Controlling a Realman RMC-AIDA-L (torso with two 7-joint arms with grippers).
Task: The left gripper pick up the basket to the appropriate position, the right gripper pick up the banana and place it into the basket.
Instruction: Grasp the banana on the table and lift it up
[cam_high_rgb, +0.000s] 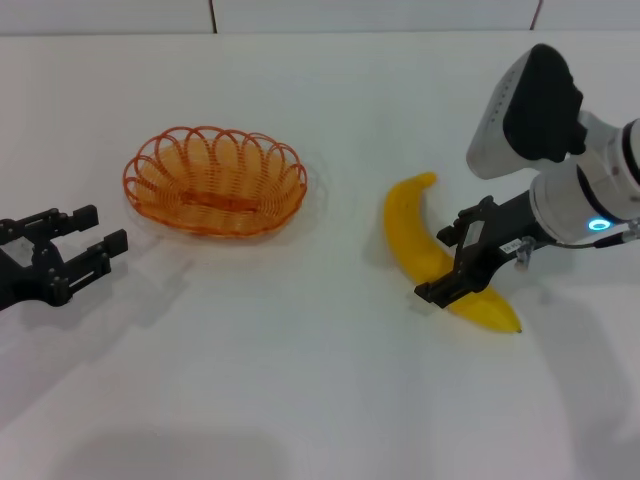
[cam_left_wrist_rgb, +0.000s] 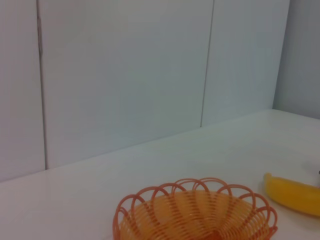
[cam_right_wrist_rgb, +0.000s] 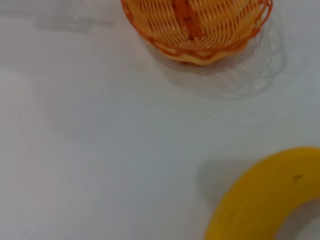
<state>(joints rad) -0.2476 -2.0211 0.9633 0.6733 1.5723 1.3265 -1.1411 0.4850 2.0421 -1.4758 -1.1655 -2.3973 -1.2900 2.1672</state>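
Note:
The orange wire basket (cam_high_rgb: 215, 182) stands empty on the white table, left of centre; it also shows in the left wrist view (cam_left_wrist_rgb: 195, 212) and the right wrist view (cam_right_wrist_rgb: 197, 27). My left gripper (cam_high_rgb: 88, 236) is open and empty, level with the table to the left of the basket and apart from it. The yellow banana (cam_high_rgb: 412, 232) lies on the table at the right; it also shows in the left wrist view (cam_left_wrist_rgb: 295, 193) and the right wrist view (cam_right_wrist_rgb: 265, 202). My right gripper (cam_high_rgb: 433, 264) is open, low over the banana's lower half, one finger on each side.
The white table (cam_high_rgb: 300, 380) runs to a pale panelled wall (cam_left_wrist_rgb: 125, 75) at the back. The right arm's white wrist and elbow (cam_high_rgb: 560, 150) hang over the table's right side.

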